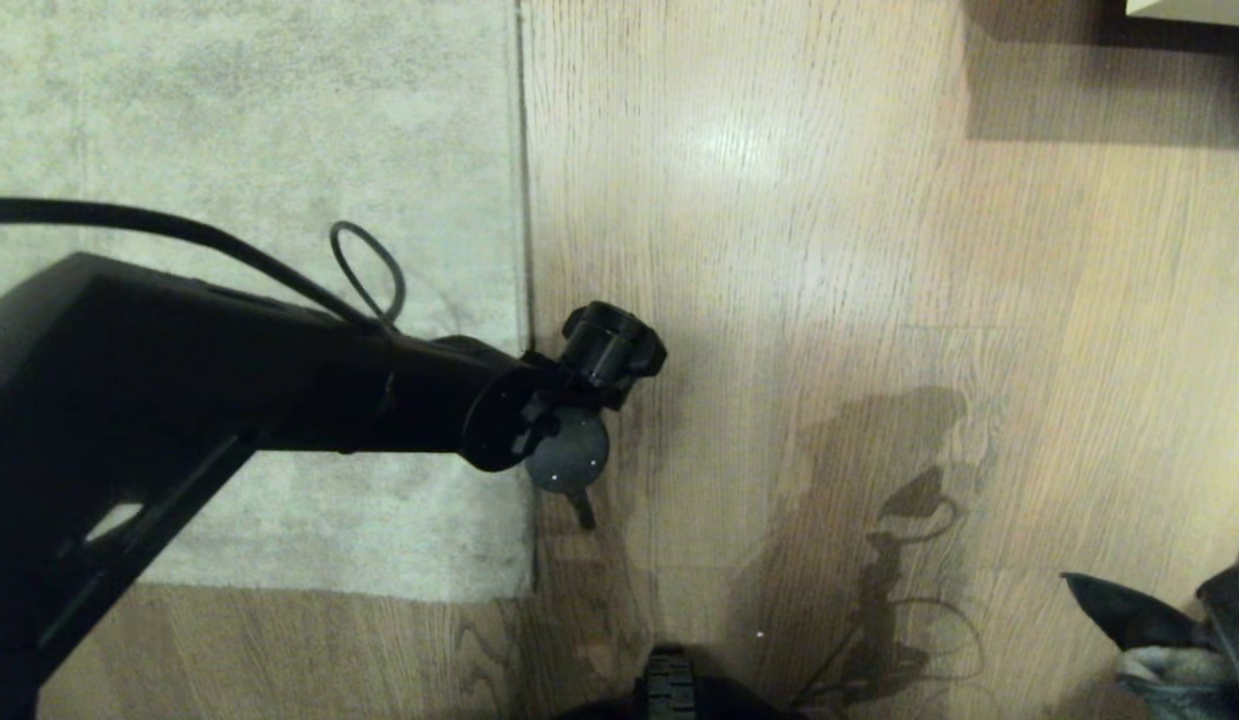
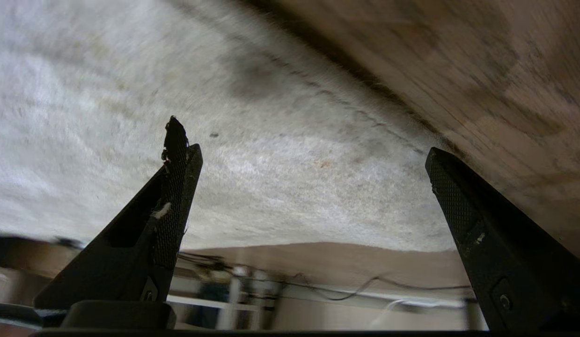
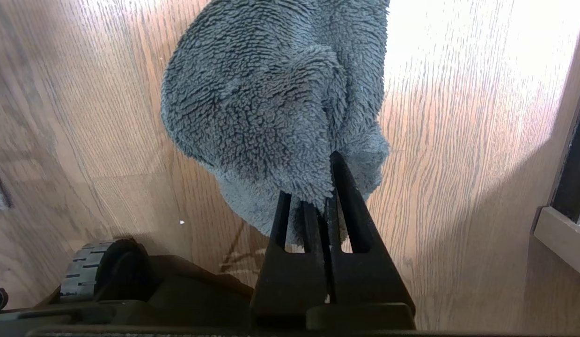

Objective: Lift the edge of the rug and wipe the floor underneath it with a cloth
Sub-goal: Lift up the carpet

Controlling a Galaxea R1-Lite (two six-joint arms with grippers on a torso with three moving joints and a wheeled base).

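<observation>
The pale grey rug [image 1: 259,150] covers the left of the head view. Its rug edge [image 1: 524,200] runs straight down to a square corner [image 1: 532,597] and lies flat on the wood floor [image 1: 829,250]. My left arm [image 1: 279,380] reaches across the rug, its wrist over the edge. In the left wrist view the left gripper [image 2: 304,138] is open wide just above the rug, close to the rug edge [image 2: 364,79], with nothing in it. My right gripper [image 3: 318,187] is shut on the fuzzy grey-blue cloth [image 3: 271,103], which hangs above the floor [image 3: 458,140] at the lower right [image 1: 1164,668].
My base's wheel [image 1: 669,685] shows at the bottom middle. A pale piece of furniture [image 1: 1189,10] casts a shadow at the top right. A frame [image 3: 559,234] stands beside the right gripper. Cables [image 2: 341,290] and furniture legs lie beyond the rug's far side.
</observation>
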